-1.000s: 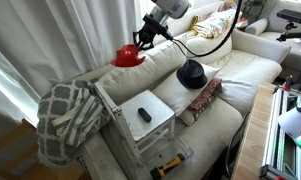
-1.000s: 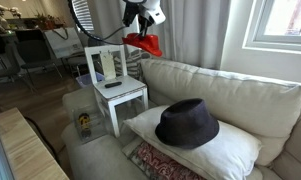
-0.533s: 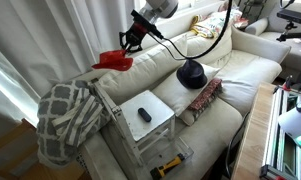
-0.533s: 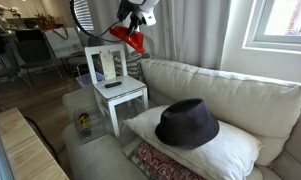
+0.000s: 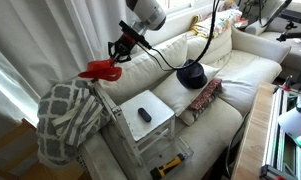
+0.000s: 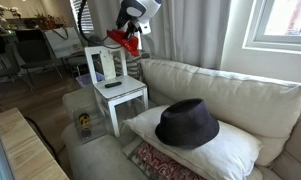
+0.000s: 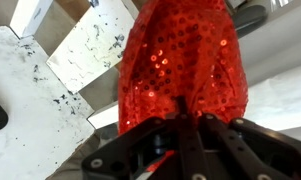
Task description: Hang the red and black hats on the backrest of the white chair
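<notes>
My gripper (image 5: 118,50) is shut on the red sequined hat (image 5: 100,70) and holds it in the air just above the backrest of the white chair (image 5: 150,128). In an exterior view the red hat (image 6: 123,41) hangs over the chair's backrest (image 6: 104,65). In the wrist view the red hat (image 7: 185,55) fills the middle, pinched by my gripper (image 7: 187,112), with the chair's white seat (image 7: 35,95) below. The black hat (image 5: 191,73) lies on a white pillow on the sofa, also seen in an exterior view (image 6: 188,122).
A checked blanket (image 5: 66,118) hangs over the sofa's arm. A dark remote (image 5: 144,114) lies on the seat. A yellow tool (image 5: 169,165) lies on the sofa in front of the chair. A patterned cushion (image 5: 204,96) lies by the pillow. Curtains (image 5: 50,40) hang behind.
My gripper has carried the red hat leftward, from above the sofa back to just over the chair's backrest. The black hat has not moved.
</notes>
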### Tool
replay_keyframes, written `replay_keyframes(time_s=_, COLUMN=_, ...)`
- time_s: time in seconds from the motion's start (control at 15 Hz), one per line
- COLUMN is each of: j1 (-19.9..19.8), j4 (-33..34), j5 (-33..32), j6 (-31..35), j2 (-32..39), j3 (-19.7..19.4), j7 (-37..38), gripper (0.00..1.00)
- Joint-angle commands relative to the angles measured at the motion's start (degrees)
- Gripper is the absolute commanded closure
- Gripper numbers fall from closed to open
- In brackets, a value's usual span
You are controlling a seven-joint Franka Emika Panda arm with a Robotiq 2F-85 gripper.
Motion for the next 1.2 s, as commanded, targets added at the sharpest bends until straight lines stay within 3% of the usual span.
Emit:
replay_keyframes(time_s=0.0, j1=1.77, j4=6.62, j5=-0.53, j6=-4.80, j2=4.93, j3=-1.31, j7=2.37, gripper=0.99)
replay_keyframes(time_s=0.53, j1=3.97, j4=10.61, j5=-4.73, j6=-10.83, j2=8.71, j3=-3.12, j7=3.92, gripper=0.99)
replay_keyframes(time_s=0.6, j1=4.13, j4=10.90, j5=-5.47, j6=-11.62, j2=8.90, j3=-3.26, j7=4.01, gripper=0.93)
replay_keyframes(time_s=0.67, j1=4.26, j4=11.07, j5=-6.10, j6=-11.96, j2=9.01, j3=-3.34, j7=4.03, gripper=0.70)
replay_keyframes(time_s=0.8, j1=4.18, j4=11.30, j5=-7.01, j6=-12.45, j2=8.89, j3=-3.36, j7=3.86, gripper=0.67)
replay_keyframes(time_s=1.13, j1=4.18, j4=11.03, j5=-9.02, j6=-10.65, j2=7.82, j3=-3.69, j7=2.51, gripper=0.30)
